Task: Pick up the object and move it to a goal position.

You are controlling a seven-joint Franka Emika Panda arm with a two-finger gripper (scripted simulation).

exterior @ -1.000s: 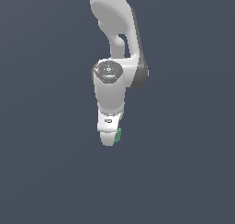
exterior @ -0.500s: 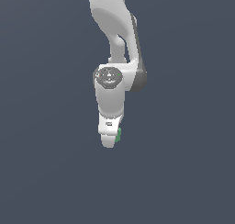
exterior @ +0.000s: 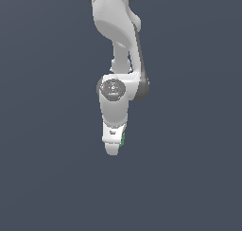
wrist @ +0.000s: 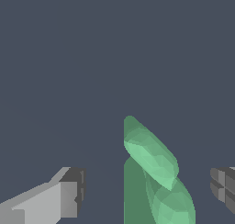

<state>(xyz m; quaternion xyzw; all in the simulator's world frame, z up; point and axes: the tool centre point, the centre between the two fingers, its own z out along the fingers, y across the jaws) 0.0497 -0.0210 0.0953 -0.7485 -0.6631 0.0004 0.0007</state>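
Observation:
In the wrist view the bright-green object (wrist: 151, 172) stands between my two fingers, with a slanted lobed top over a darker green base. My gripper (wrist: 148, 191) is open: the light grey finger (wrist: 64, 198) and the other finger (wrist: 224, 185) each sit a gap away from the object. In the exterior view the white gripper (exterior: 112, 148) points down from the arm. Only a thin green sliver of the object (exterior: 123, 140) shows at its edge on the exterior view's right; the rest is hidden behind the hand.
A plain dark grey-blue surface (exterior: 189, 178) fills the background of both views. The white arm (exterior: 116, 31) comes down from the top of the exterior view.
The wrist and hand have dropped steadily lower over the last second. The green object has stayed where it was, beside the gripper's tip.

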